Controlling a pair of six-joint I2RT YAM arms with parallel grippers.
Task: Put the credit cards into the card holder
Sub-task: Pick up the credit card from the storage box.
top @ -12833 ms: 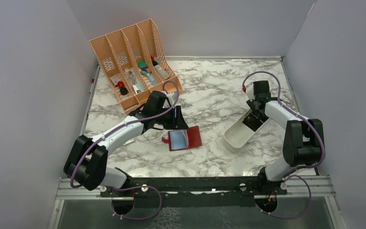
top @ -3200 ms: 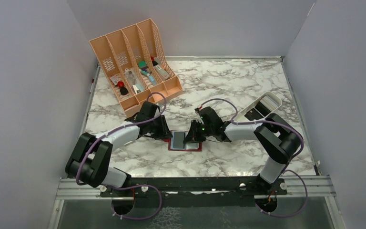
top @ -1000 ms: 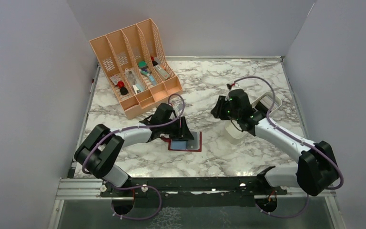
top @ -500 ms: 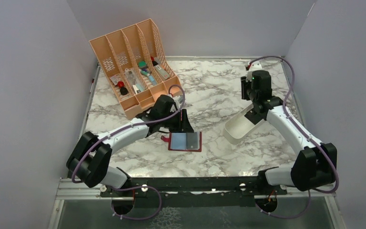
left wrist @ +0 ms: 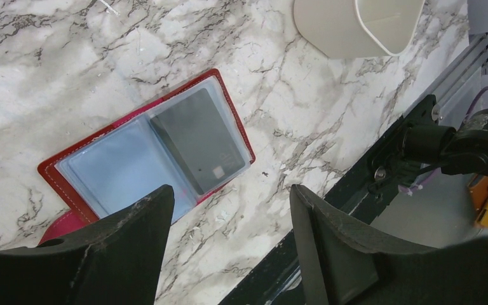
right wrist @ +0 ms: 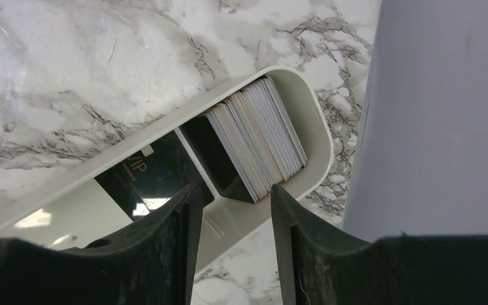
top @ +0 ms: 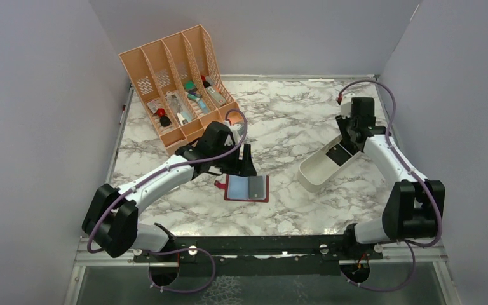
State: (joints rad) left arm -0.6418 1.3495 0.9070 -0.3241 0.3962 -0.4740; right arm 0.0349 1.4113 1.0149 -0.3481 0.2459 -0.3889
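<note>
The card holder (top: 246, 198) lies open on the marble, a dark red wallet with clear pockets. In the left wrist view the card holder's (left wrist: 63, 223) right pocket holds a dark card (left wrist: 198, 141) and its left pocket a bluish-grey card (left wrist: 117, 175). My left gripper (top: 246, 166) hovers open and empty over its far edge. My right gripper (top: 348, 136) is open and empty above the far end of the white tray (top: 314, 175). In the right wrist view a stack of credit cards (right wrist: 257, 136) stands on edge in the tray (right wrist: 248, 222), and one black card (right wrist: 149, 175) lies flat beside it.
A peach slotted organizer (top: 178, 89) with small items stands at the back left. Grey walls close in the left, back and right sides. The black rail (top: 260, 244) with the arm bases runs along the near edge.
My right gripper has left the wallet and swung back right over the tray's far end. A dark card now lies in the wallet's right pocket. My left gripper has lifted slightly off the wallet.
</note>
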